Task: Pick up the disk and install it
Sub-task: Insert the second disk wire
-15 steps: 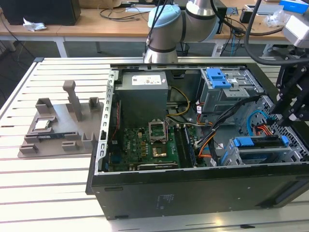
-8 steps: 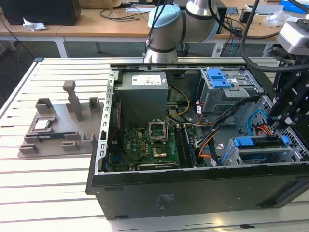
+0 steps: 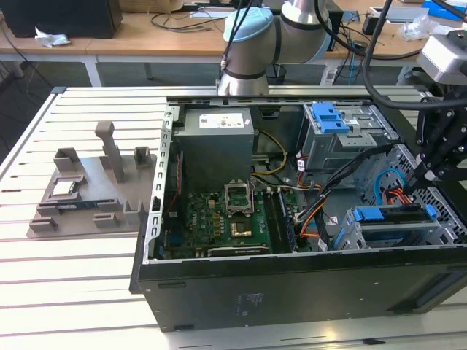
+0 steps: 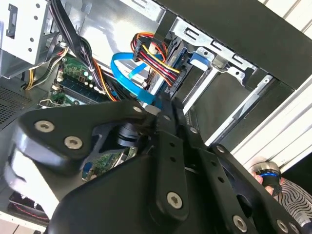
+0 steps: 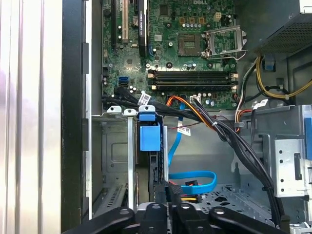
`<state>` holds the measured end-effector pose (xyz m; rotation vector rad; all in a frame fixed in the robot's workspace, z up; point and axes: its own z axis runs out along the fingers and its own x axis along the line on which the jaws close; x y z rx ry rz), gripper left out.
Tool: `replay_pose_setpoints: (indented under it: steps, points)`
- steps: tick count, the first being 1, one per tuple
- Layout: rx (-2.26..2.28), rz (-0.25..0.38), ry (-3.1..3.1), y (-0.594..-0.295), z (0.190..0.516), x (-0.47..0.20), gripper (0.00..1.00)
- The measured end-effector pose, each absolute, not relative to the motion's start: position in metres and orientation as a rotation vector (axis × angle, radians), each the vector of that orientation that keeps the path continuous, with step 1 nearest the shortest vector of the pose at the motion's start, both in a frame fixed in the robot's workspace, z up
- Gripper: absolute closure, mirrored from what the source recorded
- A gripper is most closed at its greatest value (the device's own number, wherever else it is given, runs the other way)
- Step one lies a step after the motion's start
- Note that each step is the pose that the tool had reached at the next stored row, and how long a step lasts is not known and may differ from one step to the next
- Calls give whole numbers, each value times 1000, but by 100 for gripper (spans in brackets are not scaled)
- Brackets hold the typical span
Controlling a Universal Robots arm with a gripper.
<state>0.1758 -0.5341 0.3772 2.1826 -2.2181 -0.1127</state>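
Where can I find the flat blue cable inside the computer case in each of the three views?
Exterior view: the blue cable loops at the exterior view's right, inside the case.
Second wrist view: it curves beside the red and yellow wires.
First wrist view: it loops over the case floor.
Shared landmark: the green motherboard.

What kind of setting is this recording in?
Probably a robotics lab or workshop bench: an open computer case lies on a slatted metal table, a robot arm is mounted behind it, and cluttered desks with cables stand beyond.
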Motion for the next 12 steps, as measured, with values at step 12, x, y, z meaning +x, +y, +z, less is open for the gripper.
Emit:
replay_pose_setpoints:
  steps: [12]
  points:
    - [2185,-112,-2216,-540,369,172,89]
